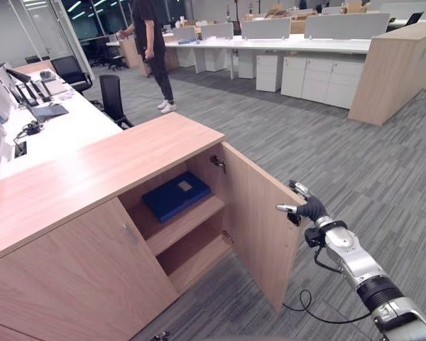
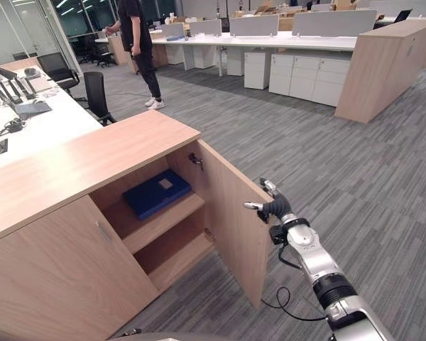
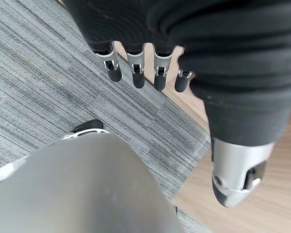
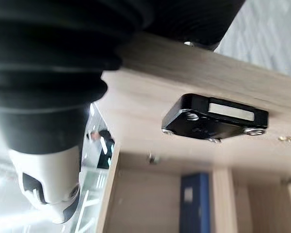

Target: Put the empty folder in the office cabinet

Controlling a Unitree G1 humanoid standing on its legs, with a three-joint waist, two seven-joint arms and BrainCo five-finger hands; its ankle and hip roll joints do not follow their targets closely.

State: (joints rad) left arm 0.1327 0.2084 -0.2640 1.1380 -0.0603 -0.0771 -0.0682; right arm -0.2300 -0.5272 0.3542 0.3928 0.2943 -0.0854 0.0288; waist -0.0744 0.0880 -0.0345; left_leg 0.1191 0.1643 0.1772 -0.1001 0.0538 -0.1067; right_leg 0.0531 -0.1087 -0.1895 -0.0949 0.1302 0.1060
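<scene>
Office cabinet (image 1: pixel 92 177), blue folder (image 1: pixel 176 195) flat on upper shelf, well apart from right robot hand (image 1: pixel 298 205), fingers straight at door's edge.

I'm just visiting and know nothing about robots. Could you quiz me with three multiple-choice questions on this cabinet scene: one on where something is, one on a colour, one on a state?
1. Where does the folder lie?
A. on the cabinet's upper shelf
B. on the carpet
C. on top of the cabinet

2. What colour is the folder?
A. red
B. blue
C. yellow

3. How is the cabinet door by the right hand?
A. shut
B. taken off
C. swung open

Answers: 1 A, it lies flat on the upper shelf inside; 2 B, its cover is dark blue; 3 C, it stands out from the cabinet, showing both shelves.
</scene>
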